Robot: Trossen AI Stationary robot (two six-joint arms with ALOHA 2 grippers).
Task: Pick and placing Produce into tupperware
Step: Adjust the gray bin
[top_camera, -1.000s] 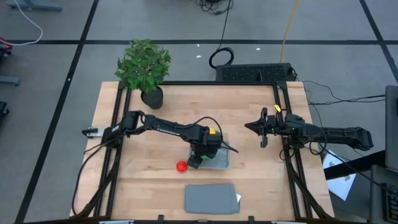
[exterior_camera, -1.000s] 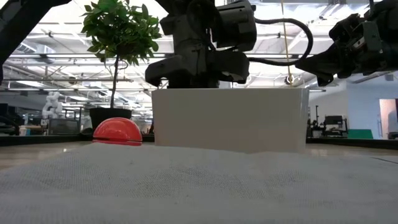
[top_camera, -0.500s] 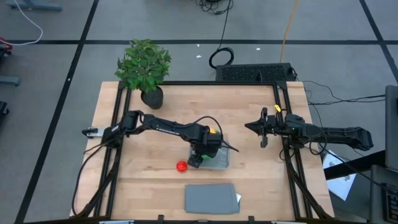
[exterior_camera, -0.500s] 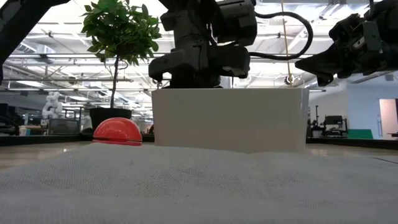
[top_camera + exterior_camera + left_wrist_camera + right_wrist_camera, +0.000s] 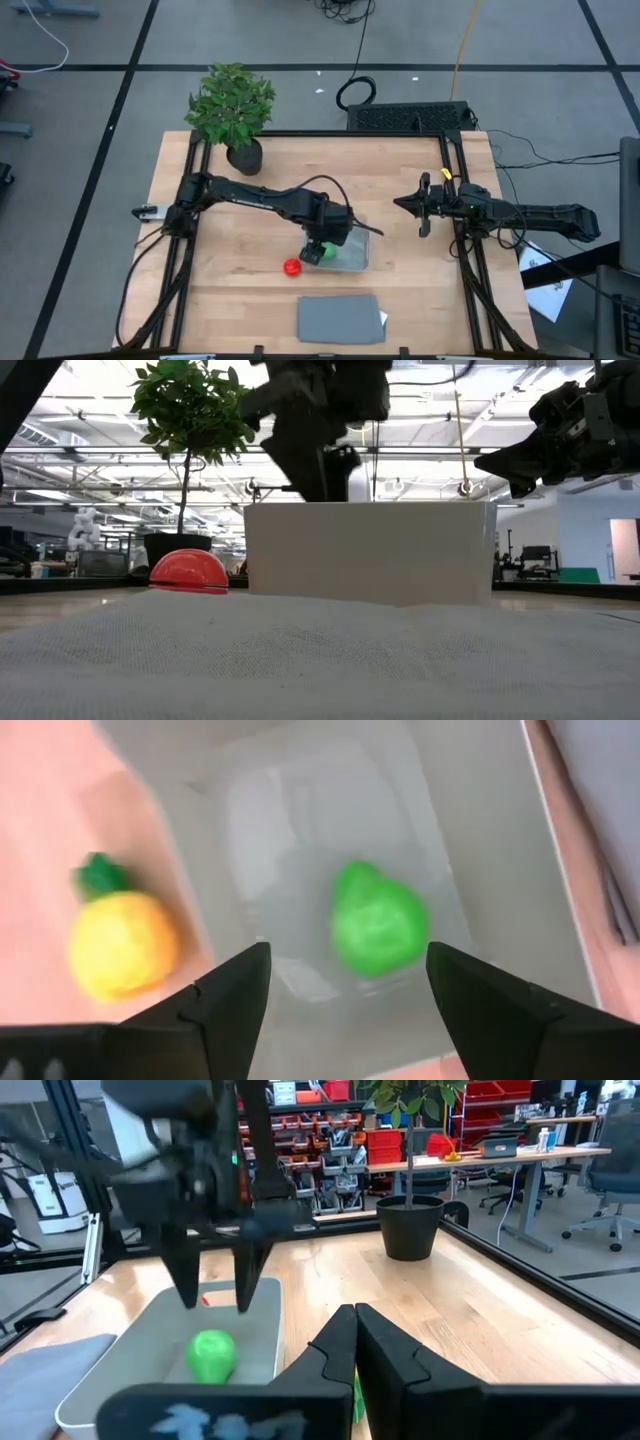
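Note:
The grey tub [image 5: 352, 258] [image 5: 370, 550] stands mid-table. The green ball [image 5: 378, 918] [image 5: 211, 1353] [image 5: 313, 254] lies on the tub's floor. My left gripper [image 5: 347, 952] [image 5: 320, 242] [image 5: 215, 1285] [image 5: 320, 470] hangs open right above it, fingers pointing down and clear of the ball. The yellow fruit with a green tip [image 5: 120, 945] rests on the wood just outside the tub wall; the arm hides it in the high view. The red ball [image 5: 291, 267] [image 5: 190, 570] sits on the table left of the tub. My right gripper [image 5: 400, 203] [image 5: 350, 1330] waits shut near the table's right edge.
A flat grey cloth [image 5: 340, 318] [image 5: 320, 650] lies near the table's near edge, in front of the tub. A potted plant [image 5: 232, 105] [image 5: 190, 410] stands at the far left corner. Black frame rails run along the table's left and right sides.
My left gripper has risen from inside the tub to just above its rim, and its arm has straightened. The green ball has stayed down in the tub. The red ball has not moved.

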